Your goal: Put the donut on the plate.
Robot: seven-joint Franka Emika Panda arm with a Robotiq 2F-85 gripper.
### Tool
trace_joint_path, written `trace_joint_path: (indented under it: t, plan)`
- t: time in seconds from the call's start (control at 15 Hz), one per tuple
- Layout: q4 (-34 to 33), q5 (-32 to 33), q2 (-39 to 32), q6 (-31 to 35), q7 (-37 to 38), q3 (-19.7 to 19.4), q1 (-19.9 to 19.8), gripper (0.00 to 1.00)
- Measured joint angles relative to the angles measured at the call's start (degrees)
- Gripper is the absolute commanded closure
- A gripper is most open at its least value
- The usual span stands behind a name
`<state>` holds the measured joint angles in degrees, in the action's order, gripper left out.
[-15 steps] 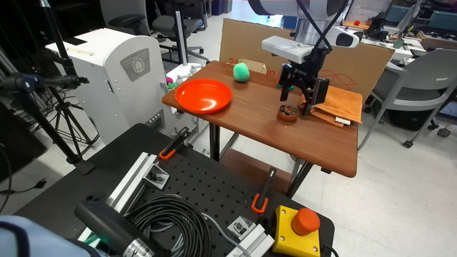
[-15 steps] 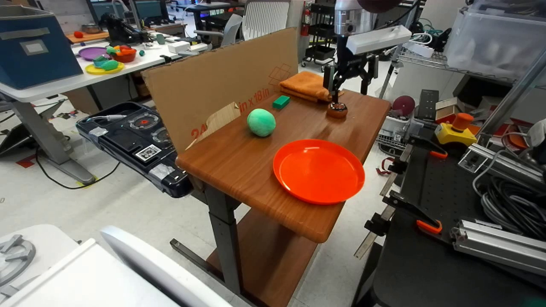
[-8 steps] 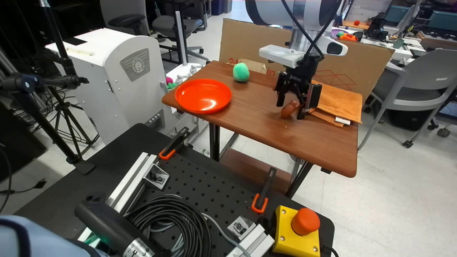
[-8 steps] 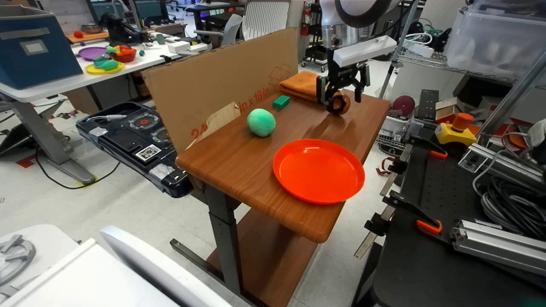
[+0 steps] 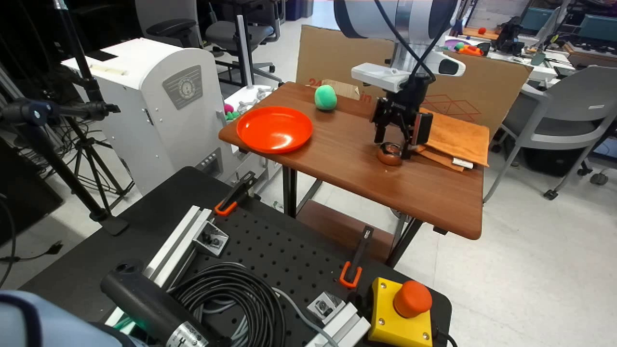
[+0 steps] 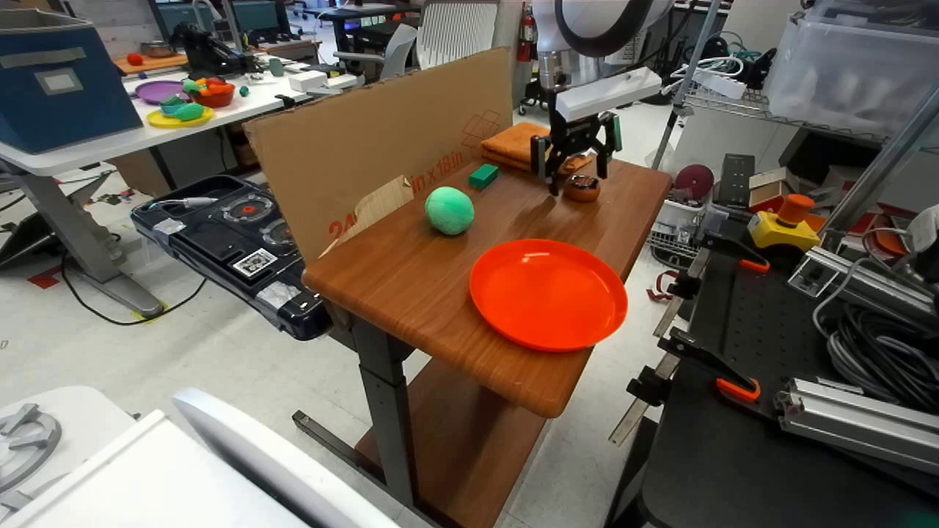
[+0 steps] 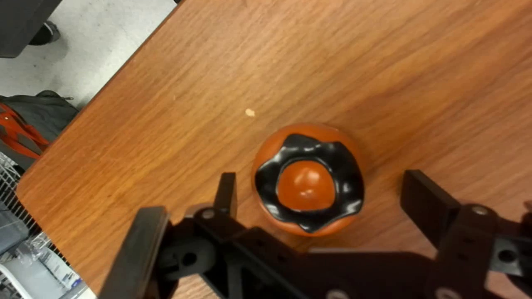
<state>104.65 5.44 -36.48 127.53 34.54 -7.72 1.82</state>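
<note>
It looks like a lab: robot arm point(image 5: 407, 26), yellow emergency-stop box point(image 5: 400, 320), perforated board point(image 5: 289, 253) with clamps point(image 5: 359, 251), coiled cable point(image 5: 271, 308).

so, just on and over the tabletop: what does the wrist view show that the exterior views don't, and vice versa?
Wrist view only: the full wavy edge of the black icing on the donut, from above.

Exterior views only: the orange plate, green ball and orange cloth in both; a green block in an exterior view.

Shared: the donut, the wooden table and the open gripper.
</note>
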Motion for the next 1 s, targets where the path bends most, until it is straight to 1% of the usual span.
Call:
trace_joint_path:
  t: [0.13,0.2,0.27,0.33,0.4,0.47,0.53,0.8,0.93,1.0]
  plan:
    - [-0.28,0.0,-0.18,-0.02,0.03,-0.05,0.05,0.0]
    - [-0.39,0.0,-0.3,-0.08,0.11,-0.12,0.06,0.25]
    - [-0.57,0.0,-0.53,-0.22,0.25,-0.21,0.05,0.28]
    - [-0.88,-0.04,-0.91,-0.35,0.37,-0.31,0.05,0.34]
    - [-1.33,-0.22,-1.26,-0.42,0.46,-0.31,0.1,0.44]
    - [-1.75,-0.34,-1.58,-0.54,0.59,-0.31,0.21,0.51]
    - [-2.06,-0.4,-1.81,-0.58,0.75,-0.31,0.39,0.55]
    - [-2.06,-0.46,-1.29,-2.16,0.4,-0.05,1.06,0.55]
    - [-0.06,-0.52,0.89,-2.29,-1.35,1.14,1.89,0.55]
    - [1.98,-0.61,2.88,-2.01,-2.77,2.15,2.47,0.55]
